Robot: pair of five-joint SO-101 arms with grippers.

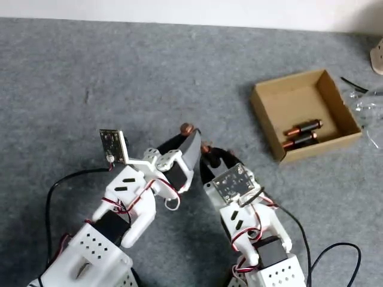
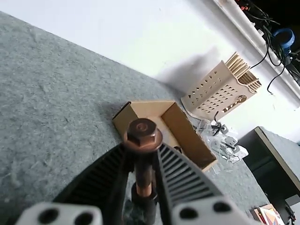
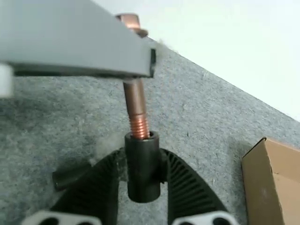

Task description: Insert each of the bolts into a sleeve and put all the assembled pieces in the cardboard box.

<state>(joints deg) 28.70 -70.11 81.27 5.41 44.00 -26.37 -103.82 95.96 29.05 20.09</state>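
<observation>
The left gripper (image 2: pixel 143 154) is clenched on a copper-coloured metal bolt with a hexagonal head (image 2: pixel 142 133). Its ribbed black fingers (image 2: pixel 180 176) pinch the shaft just under the head, so the bolt stands roughly upright. The right gripper (image 3: pixel 142 161) grasps a short black cylindrical sleeve (image 3: pixel 142 171) around its middle, holding it upright directly under the bolt. In the right wrist view the bolt's threaded tip sits in the sleeve's open top, while most of the shaft is outside it.

In the high view the two grippers meet near the middle of the grey felt-covered table (image 1: pixel 149 72), the left gripper (image 1: pixel 190 143) just beside the right one (image 1: pixel 209 156).

The shallow brown cardboard box (image 1: pixel 296 104) lies well apart from them, towards the table's far right. Two assembled bolt-and-sleeve pieces (image 1: pixel 303 127) lie side by side inside it, near one wall.

Another dark cylinder (image 3: pixel 70 177) lies on the felt close to the right gripper.

A beige perforated holder (image 2: pixel 218 91) and clear plastic bags (image 1: pixel 362 98) sit beyond the box.
</observation>
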